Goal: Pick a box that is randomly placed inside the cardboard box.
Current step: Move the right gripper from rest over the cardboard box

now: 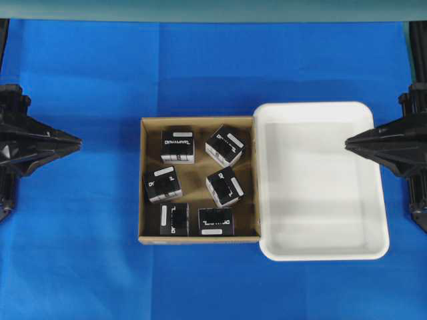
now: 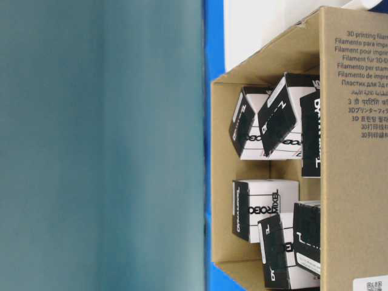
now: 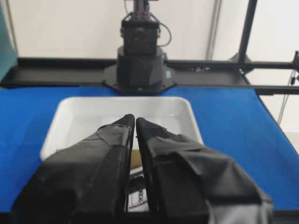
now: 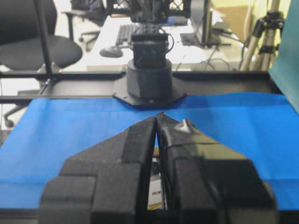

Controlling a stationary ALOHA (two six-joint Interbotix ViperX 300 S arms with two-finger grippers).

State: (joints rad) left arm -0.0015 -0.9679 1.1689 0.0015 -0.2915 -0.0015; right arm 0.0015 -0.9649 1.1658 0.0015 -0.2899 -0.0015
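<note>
Overhead: six boxes (image 1: 177,146) lie scattered in the carton (image 1: 197,124), which touches the white tray (image 1: 320,248) on the blue counter (image 1: 80,267). Left gripper (image 1: 79,141) and right gripper (image 1: 347,142) sit well apart at either side. Wrist views: both jaws nearly closed, empty.

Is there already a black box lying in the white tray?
No. In the overhead view the white tray holds nothing, and all six black boxes sit inside the cardboard box.
</note>
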